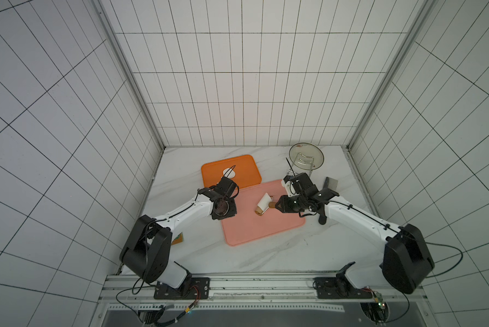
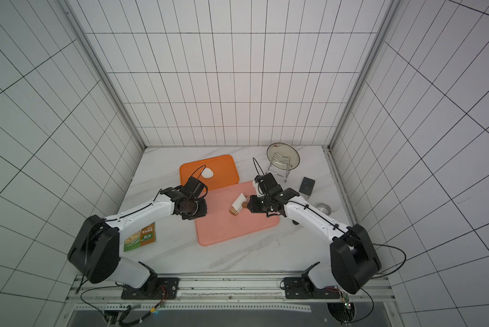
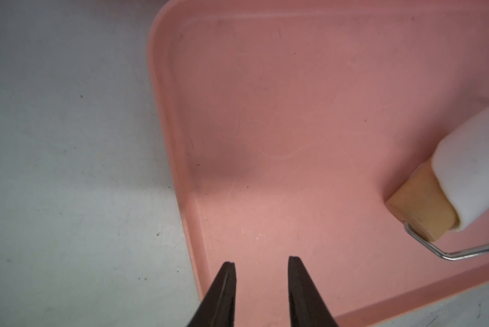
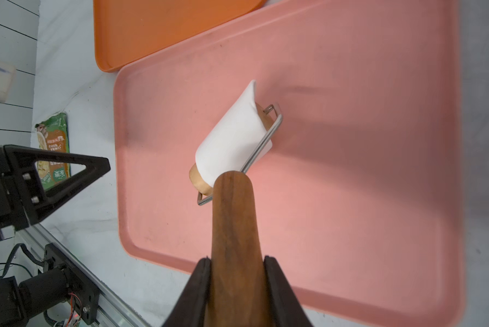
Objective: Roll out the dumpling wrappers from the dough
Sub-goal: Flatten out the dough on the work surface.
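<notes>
Right wrist view: the right gripper (image 4: 237,259) squeezes the brown handle of the rolling pin (image 4: 232,215). White dough (image 4: 232,133) is wrapped around its round part, at the middle of the pink tray (image 4: 351,184). The left gripper (image 3: 261,262) hangs over that tray's left edge, a little bit open and empty. A small dough lump (image 1: 228,172) sits on the orange tray (image 1: 246,167), farther back.

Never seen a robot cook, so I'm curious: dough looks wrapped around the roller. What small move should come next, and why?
Probably the left end effector, open and empty over the pink tray, should reach toward the roller to peel off the dough wrapped around it, while the right end effector grips the handle.
</notes>
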`<control>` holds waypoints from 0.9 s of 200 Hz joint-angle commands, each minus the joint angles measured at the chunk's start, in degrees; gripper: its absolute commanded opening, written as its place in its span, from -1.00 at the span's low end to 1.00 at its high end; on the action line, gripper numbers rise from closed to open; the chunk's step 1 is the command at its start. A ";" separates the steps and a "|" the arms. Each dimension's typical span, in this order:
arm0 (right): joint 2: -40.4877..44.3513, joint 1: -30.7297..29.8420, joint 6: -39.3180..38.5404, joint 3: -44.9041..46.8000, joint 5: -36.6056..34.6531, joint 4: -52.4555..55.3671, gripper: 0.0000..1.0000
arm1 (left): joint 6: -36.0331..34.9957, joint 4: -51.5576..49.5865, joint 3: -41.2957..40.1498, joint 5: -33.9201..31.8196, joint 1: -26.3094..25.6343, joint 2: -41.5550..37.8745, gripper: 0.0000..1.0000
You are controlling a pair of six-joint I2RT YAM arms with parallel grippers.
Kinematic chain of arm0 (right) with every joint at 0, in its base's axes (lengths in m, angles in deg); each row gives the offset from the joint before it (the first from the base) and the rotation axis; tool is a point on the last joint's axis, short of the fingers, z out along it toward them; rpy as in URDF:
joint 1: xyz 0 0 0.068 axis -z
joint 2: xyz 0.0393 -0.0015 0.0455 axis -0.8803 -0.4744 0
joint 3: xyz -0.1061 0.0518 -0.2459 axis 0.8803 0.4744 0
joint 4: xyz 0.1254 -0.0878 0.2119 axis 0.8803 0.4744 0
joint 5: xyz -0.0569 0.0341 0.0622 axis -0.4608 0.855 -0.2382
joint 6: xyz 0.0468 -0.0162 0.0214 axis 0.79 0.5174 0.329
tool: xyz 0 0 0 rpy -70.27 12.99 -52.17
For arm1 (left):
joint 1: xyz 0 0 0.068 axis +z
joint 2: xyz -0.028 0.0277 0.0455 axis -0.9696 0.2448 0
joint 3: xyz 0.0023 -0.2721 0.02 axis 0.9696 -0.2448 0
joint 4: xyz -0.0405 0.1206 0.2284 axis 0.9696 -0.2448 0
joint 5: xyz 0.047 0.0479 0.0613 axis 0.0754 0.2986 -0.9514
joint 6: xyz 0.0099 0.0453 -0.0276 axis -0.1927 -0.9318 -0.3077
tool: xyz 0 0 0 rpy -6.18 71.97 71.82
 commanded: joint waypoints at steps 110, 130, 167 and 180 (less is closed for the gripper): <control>1.11 -1.90 -1.95 -0.38 5.75 -13.26 -1.00 | -1.43 0.92 1.51 0.27 0.64 0.75 -0.36; -2.23 -2.12 -0.36 2.10 6.82 -22.58 -1.00 | -1.42 1.25 1.49 0.49 0.62 1.16 -0.36; -10.14 -2.96 1.12 0.17 8.93 -28.92 -1.00 | -1.31 1.30 1.38 0.51 0.62 1.52 -0.36; -11.44 -2.87 0.36 0.44 8.83 -27.35 -1.00 | -1.41 1.17 1.40 0.24 0.62 1.44 -0.36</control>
